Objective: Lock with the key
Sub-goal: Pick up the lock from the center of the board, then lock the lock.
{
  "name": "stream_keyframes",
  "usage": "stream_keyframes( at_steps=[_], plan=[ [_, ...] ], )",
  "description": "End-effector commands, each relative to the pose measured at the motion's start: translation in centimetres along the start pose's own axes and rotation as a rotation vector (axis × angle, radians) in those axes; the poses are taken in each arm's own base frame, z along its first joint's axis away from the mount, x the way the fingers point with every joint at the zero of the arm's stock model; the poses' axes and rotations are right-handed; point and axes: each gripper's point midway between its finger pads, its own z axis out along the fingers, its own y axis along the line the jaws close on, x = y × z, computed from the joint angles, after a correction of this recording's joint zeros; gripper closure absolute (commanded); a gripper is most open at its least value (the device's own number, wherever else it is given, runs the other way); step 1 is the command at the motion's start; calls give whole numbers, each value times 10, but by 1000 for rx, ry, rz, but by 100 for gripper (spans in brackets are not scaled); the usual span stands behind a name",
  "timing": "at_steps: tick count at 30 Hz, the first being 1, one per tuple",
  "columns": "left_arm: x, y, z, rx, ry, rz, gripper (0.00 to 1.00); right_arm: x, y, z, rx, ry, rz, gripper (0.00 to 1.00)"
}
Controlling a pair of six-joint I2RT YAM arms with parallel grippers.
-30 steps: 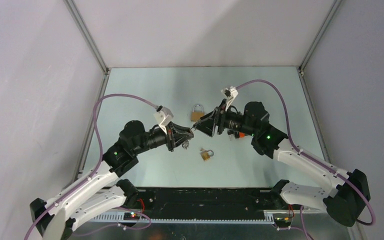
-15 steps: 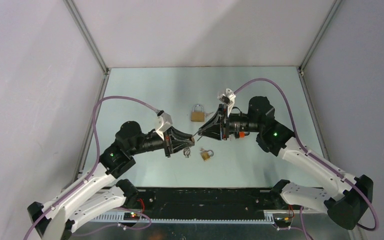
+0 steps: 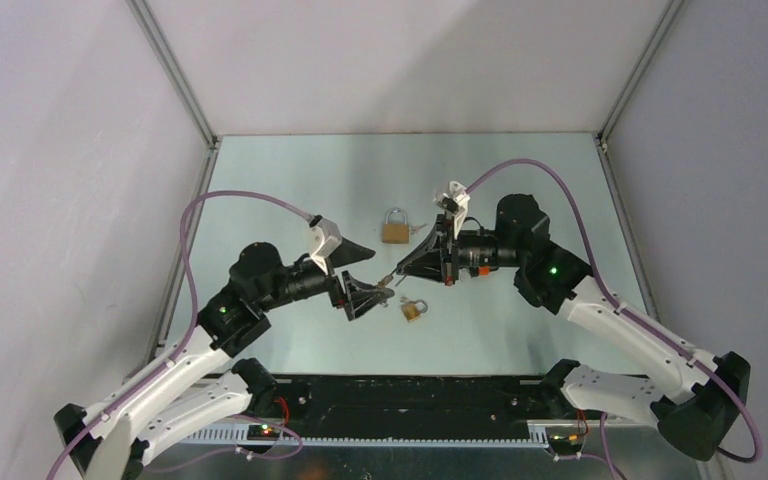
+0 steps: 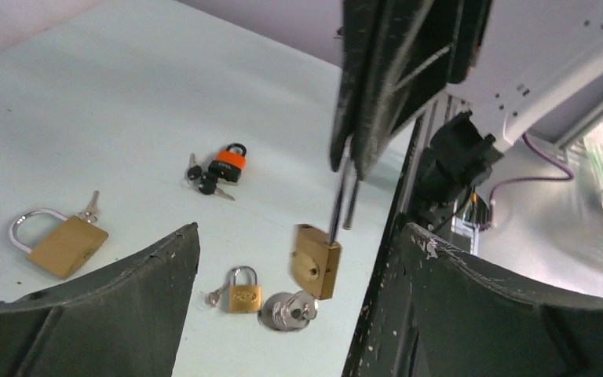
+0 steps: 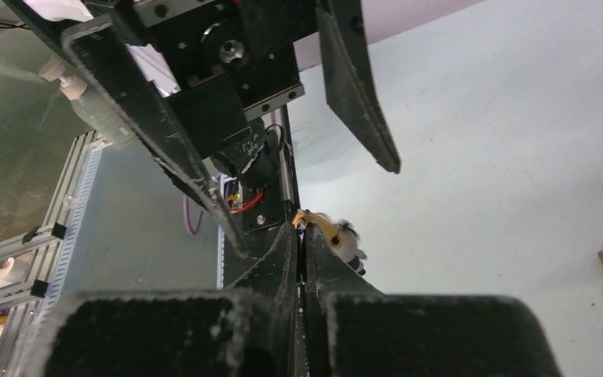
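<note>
Left tool (image 4: pixel 300 229): released. My two fingers (image 4: pixel 110 298) stand wide apart, one on each side of the brass padlock, and I see them touching nothing.
Right tool (image 4: pixel 347 166): clenched on the shackle of the brass padlock. It reaches in from the right and points toward my left tool, tip close to tip.
Brass padlock (image 4: pixel 316 271): clear of the tabletop, hanging by its shackle from my right tool with its body tilted. It sits between the spread halves of my left tool, near the middle of the tabletop.
Key ring (image 4: pixel 286 310): just below the body of the brass padlock. I cannot tell whether a key is seated in the lock.
Small padlock (image 4: pixel 243 296): lying flat on the tabletop, to the near right of the brass padlock, with a small key beside it.
Orange padlock (image 4: pixel 228 163): on the tabletop further right, with dark keys touching it.
Large padlock (image 3: pixel 394 228): flat on the tabletop on the far side of both tools, apart from them, shackle pointing far.
Tabletop (image 3: pixel 290 170): pale green, carrying the three loose padlocks.
</note>
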Motion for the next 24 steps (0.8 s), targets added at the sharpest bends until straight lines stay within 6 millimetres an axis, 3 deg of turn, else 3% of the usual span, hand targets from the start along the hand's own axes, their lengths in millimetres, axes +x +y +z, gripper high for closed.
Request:
stream_keyframes(
  at_steps=[1, 8, 17, 24],
  plan=[
    [-29, 11, 3, -72, -130, -17, 1, -54, 30, -15, -58, -154, -193, 100],
    [-52, -4, 1, -2, -247, -44, 2, -75, 43, -23, -101, -226, -209, 100],
    [-67, -30, -1, 145, -291, 8, 34, -98, 35, -26, -22, -323, -119, 100],
    [-77, -33, -4, 151, -327, 41, 45, -110, 31, -29, 18, -380, -35, 100]
  ],
)
